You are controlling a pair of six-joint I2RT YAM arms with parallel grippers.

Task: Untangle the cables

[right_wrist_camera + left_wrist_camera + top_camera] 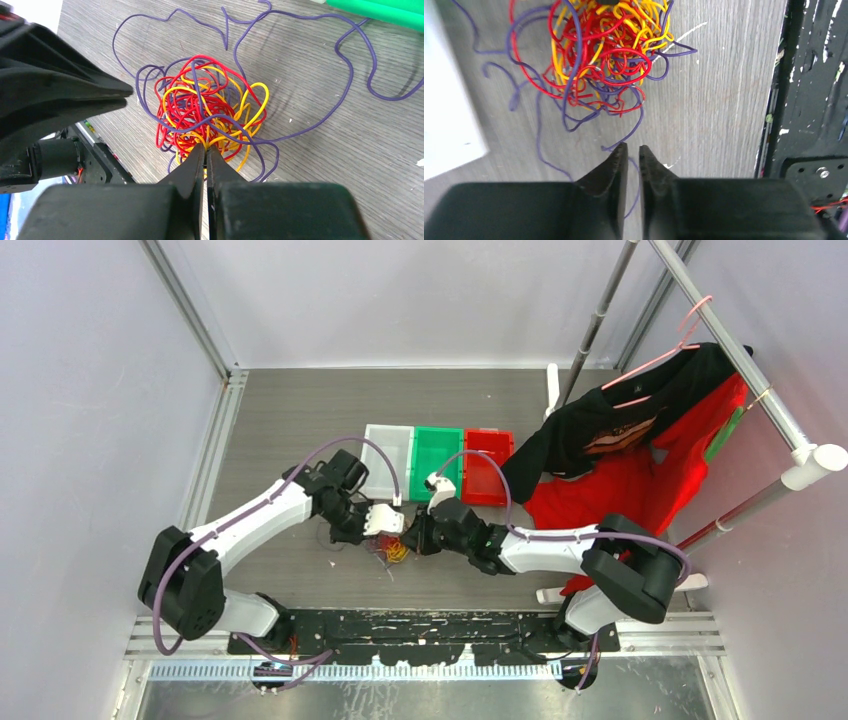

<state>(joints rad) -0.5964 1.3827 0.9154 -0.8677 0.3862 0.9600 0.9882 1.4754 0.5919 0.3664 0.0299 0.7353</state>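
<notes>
Three colours of cables [396,552] (red, orange-yellow and purple) sit knotted in one small clump near the middle of the table [290,420], at about 6 o'clock from the white bin [388,455] in the top view. The left gripper [634,151] hangs at the clump's 11 o'clock, the right gripper [205,149] at its 2 o'clock.

The left fingers are all but closed, with only a slit between them. A purple line shows through that slit, but I cannot tell whether it is pinched or just lying on the table beneath. The right fingers are pressed together with their tips buried in the clump's near edge, and they look to have a strand or two pinched there.

These strands should be very light, limp and springy, so the whole ball is likely to lift or slide when one strand is pulled, unless the other gripper pins it. The red and yellow loops are tightly interlocked at the core and make a poor place to grip. The purple loop [350,65] runs free across the table from 12 to 3 o'clock of the clump in the right wrist view. A free run like that is the better hold. Pull slowly and outward, since a hard tug would probably tighten the knot.
</notes>
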